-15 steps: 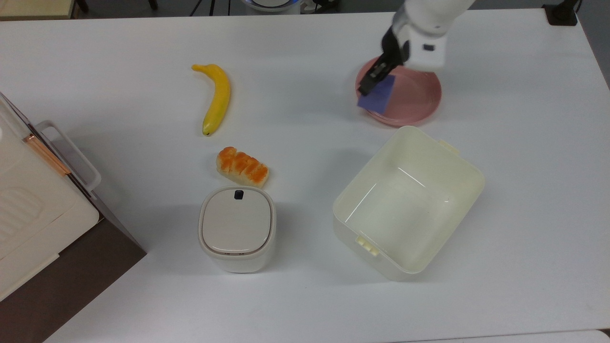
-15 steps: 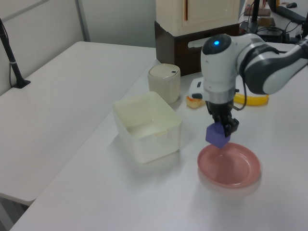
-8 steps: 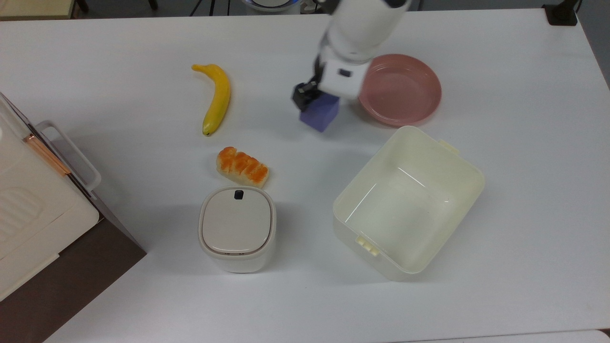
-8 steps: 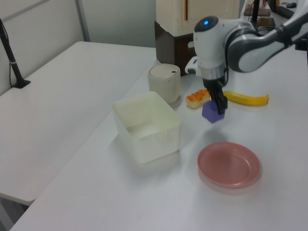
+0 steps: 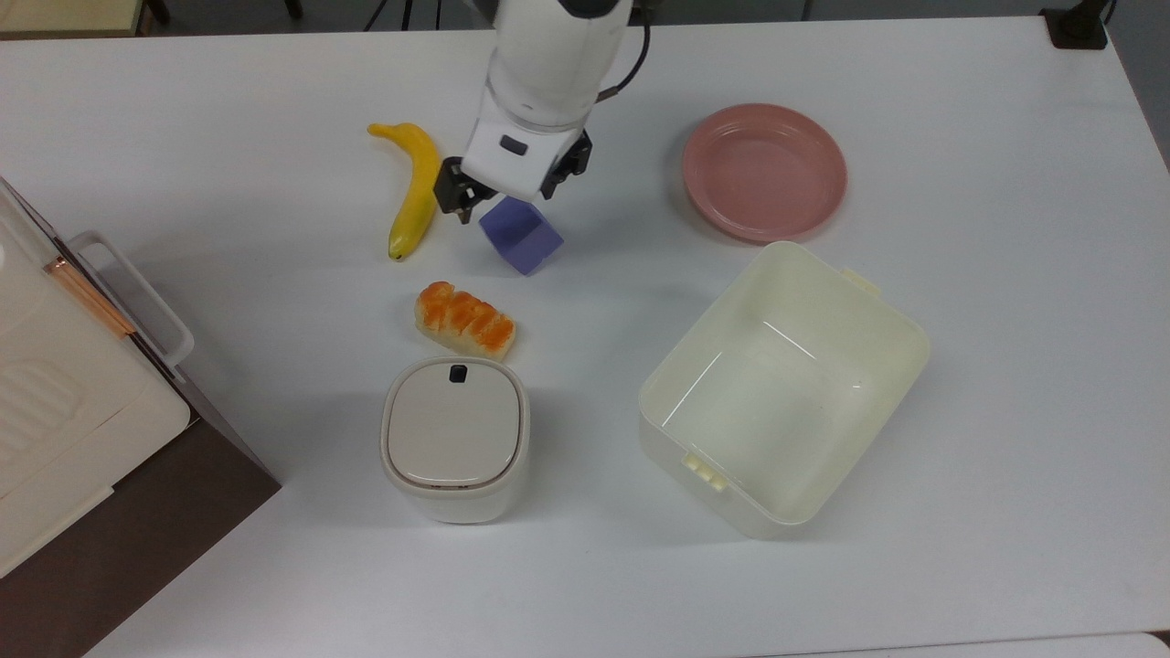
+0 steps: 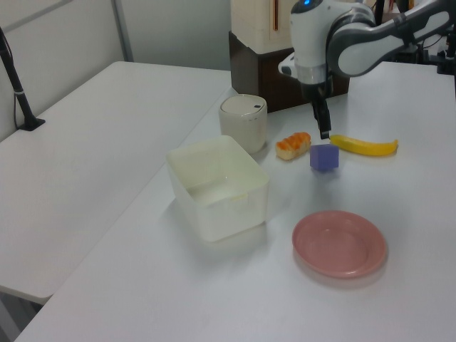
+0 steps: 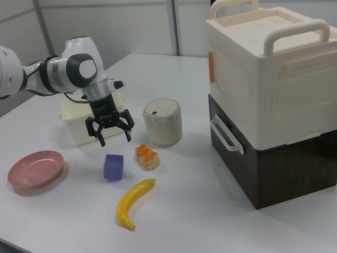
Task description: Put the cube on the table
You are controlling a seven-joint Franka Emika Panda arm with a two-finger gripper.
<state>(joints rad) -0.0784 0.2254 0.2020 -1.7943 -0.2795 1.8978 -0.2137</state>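
White table (image 5: 960,137) under office lighting, with a stacked cream and brown cabinet (image 7: 268,100) at one side. Above it, gripper (image 7: 109,133) hanging with fingers (image 7: 100,137) spread wide apart, holding nothing. Directly beneath the fingertips, clear of them, cube (image 7: 113,166): a small blue-purple block tilted in the air just above the tabletop, released. Just beyond one fingertip, toward the top view's left, yellow banana (image 5: 416,187) lying lengthwise, close to the cube but not touching. Below the fingers in the top view, a little past the cube, orange-glazed bread piece (image 5: 464,320), and farther the same way a lidded cream round-cornered bin (image 5: 454,437). Well off to the top view's right of the fingers, pink plate (image 5: 763,171), bare. Lower right of the fingers in the top view, cream rectangular tub (image 5: 784,388), open-topped. In the left view, gripper (image 6: 324,132) poised above and slightly behind the cube (image 6: 324,157), between the bread and the banana.
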